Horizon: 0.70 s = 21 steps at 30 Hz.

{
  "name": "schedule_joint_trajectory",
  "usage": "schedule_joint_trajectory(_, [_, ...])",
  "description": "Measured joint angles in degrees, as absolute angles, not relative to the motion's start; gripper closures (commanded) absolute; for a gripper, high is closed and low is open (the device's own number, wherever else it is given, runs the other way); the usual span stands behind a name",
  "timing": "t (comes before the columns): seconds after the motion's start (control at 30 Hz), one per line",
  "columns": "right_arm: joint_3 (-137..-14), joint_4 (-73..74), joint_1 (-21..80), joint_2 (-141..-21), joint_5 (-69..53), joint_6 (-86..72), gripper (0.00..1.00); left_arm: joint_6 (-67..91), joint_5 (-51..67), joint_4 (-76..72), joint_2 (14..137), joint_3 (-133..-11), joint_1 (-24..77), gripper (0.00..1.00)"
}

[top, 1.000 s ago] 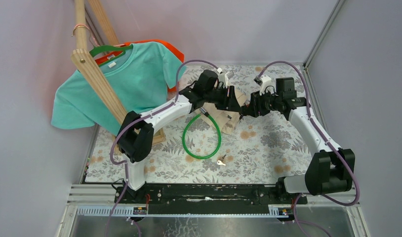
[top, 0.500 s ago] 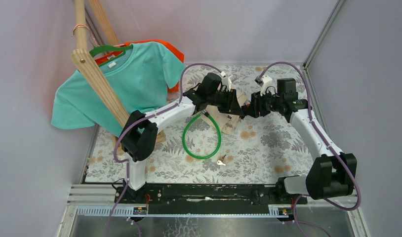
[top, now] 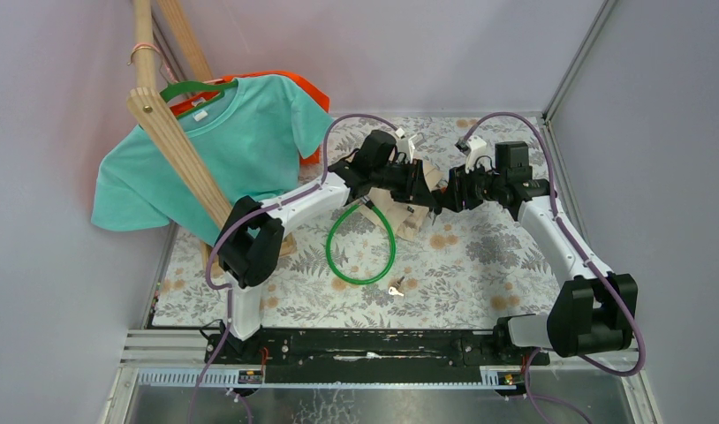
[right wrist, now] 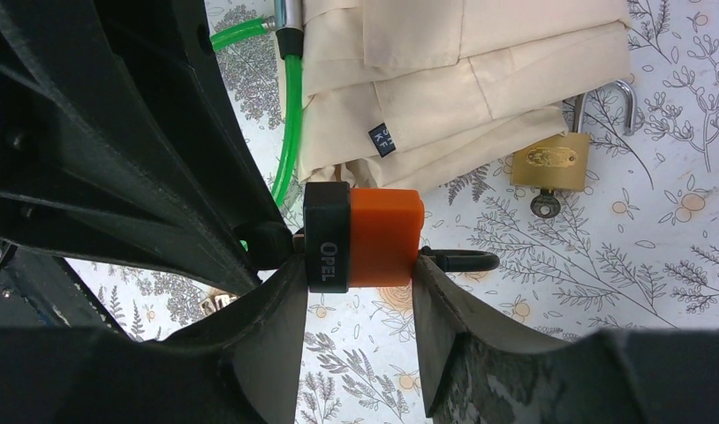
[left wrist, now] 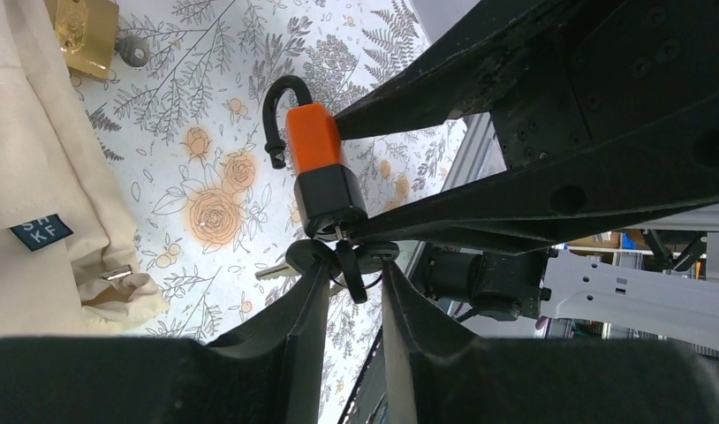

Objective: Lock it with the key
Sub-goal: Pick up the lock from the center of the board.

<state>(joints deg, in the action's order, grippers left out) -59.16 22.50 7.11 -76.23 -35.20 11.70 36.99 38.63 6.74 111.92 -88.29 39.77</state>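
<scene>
Right fingers (right wrist: pixel 268 327) clamp the orange padlock (right wrist: pixel 365 238) in mid-air over the far middle of the surface (top: pixel 480 256) (its shackle (left wrist: pixel 272 115) hangs open). Left fingers (left wrist: pixel 303 327), narrow, pinch the key (left wrist: pixel 347 261) seated in its base. Best to twist squarely without pulling, with the lock braced.

A floral cloth (top: pixel 480 256), printed in grey and orange on white, lies flat and forms the working floor. Plain pale lavender wall panels (top: pixel 427 53) enclose it at the rear and on both sides. An aluminium post (top: pixel 578 62) runs up the rear right corner. At the left, a wooden rack (top: pixel 175 150) leans upward and carries a teal T-shirt (top: pixel 241 141) on a green hanger (top: pixel 192 87), with an orange garment (top: pixel 310 88) behind it. Lighting is even and diffuse.
</scene>
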Motion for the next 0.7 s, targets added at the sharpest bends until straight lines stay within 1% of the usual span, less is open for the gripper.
schedule_joint_trajectory(0.13, [-59.1, 22.0, 7.1, -76.2, -35.1, 11.7, 1.0, 36.9, 39.3, 5.6, 111.9, -88.1, 39.7, 1.0])
schedule_joint_trajectory(0.2, [-59.0, 21.9, 7.1, -76.2, -35.1, 11.7, 1.0, 36.9, 39.6, 4.9, 111.9, -87.6, 39.7, 0.95])
schedule_joint_trajectory(0.23, [-58.9, 21.9, 7.1, -76.2, -35.1, 11.7, 1.0, 36.8, 39.7, 4.6, 111.9, -87.2, 39.7, 0.9])
schedule_joint_trajectory(0.3, [-58.6, 21.9, 7.1, -76.1, -35.2, 11.7, 1.0, 36.7, 39.9, 4.1, 111.9, -86.6, 39.6, 0.73])
schedule_joint_trajectory(0.33, [-58.2, 21.9, 7.1, -75.9, -35.2, 11.7, 1.0, 36.7, 39.9, 3.7, 111.9, -86.3, 39.4, 0.68])
schedule_joint_trajectory(0.4, [-57.8, 21.9, 7.1, -75.6, -35.1, 11.8, 1.0, 36.8, 40.1, 2.9, 111.8, -85.4, 39.1, 0.59])
schedule_joint_trajectory(0.47, [-57.6, 21.9, 7.1, -75.5, -35.2, 12.0, 1.0, 36.9, 40.2, 2.0, 111.3, -83.9, 38.7, 0.53])
schedule_joint_trajectory(0.6, [-57.3, 21.8, 7.1, -75.1, -35.2, 12.2, 1.0, 37.2, 40.2, 1.0, 110.3, -82.5, 37.4, 0.48])
schedule_joint_trajectory(0.7, [-57.2, 21.8, 7.1, -75.1, -35.3, 12.3, 1.0, 37.5, 40.3, -0.4, 109.9, -82.5, 37.0, 0.47])
